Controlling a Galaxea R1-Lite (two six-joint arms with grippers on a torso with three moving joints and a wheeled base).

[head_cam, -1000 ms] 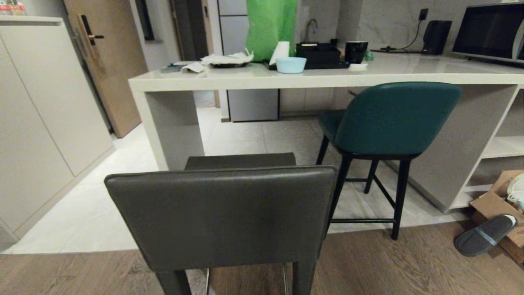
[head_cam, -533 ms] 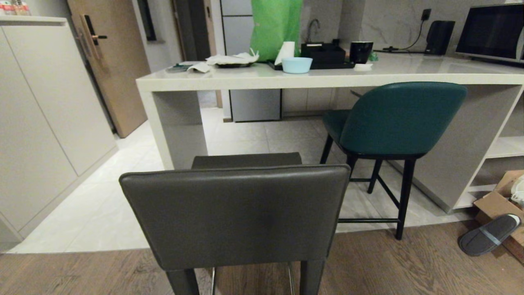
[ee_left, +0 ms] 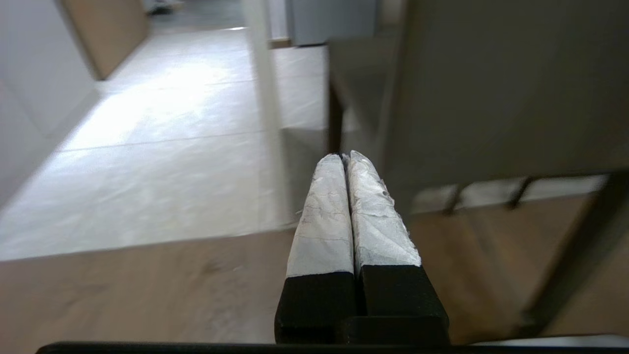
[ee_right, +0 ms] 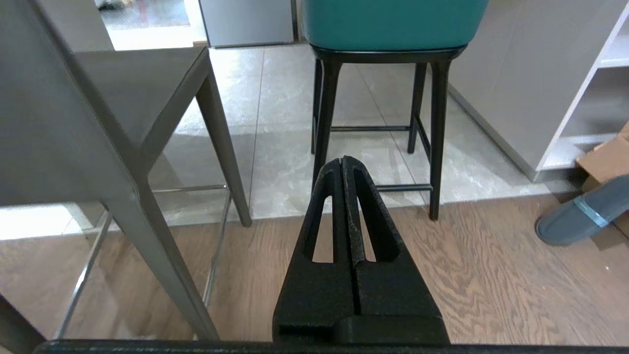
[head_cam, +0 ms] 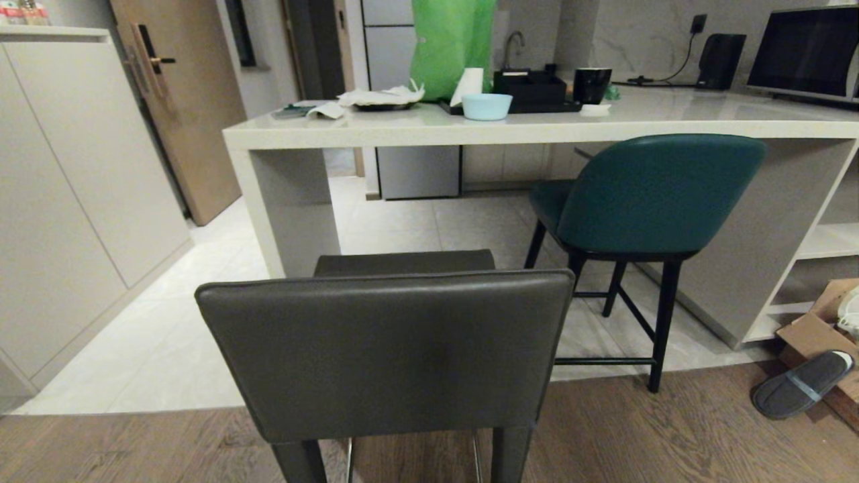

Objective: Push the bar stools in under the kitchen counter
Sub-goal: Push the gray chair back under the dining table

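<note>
A dark grey leather bar stool (head_cam: 386, 349) with a rectangular back stands right in front of me, well short of the kitchen counter (head_cam: 537, 127). A teal bar stool (head_cam: 654, 191) on thin black legs stands further right, its seat partly under the slab. Neither arm shows in the head view. My left gripper (ee_left: 345, 157) is shut and empty, low beside the grey stool's back (ee_left: 491, 88). My right gripper (ee_right: 342, 160) is shut and empty, above the wood floor between the grey stool's legs (ee_right: 221, 137) and the teal stool (ee_right: 393, 24).
A tall white cabinet (head_cam: 80, 188) and a wooden door (head_cam: 181, 100) stand at the left. On the counter sit a green bag (head_cam: 453, 43), a pale blue bowl (head_cam: 486, 106), a black mug (head_cam: 592, 84) and a microwave (head_cam: 805, 50). A cardboard box (head_cam: 819, 322) and a slipper (head_cam: 802, 384) lie at the right.
The whole head view shifted slightly right in the first half second as the camera moved, then held still. The stools kept their places on the floor.
</note>
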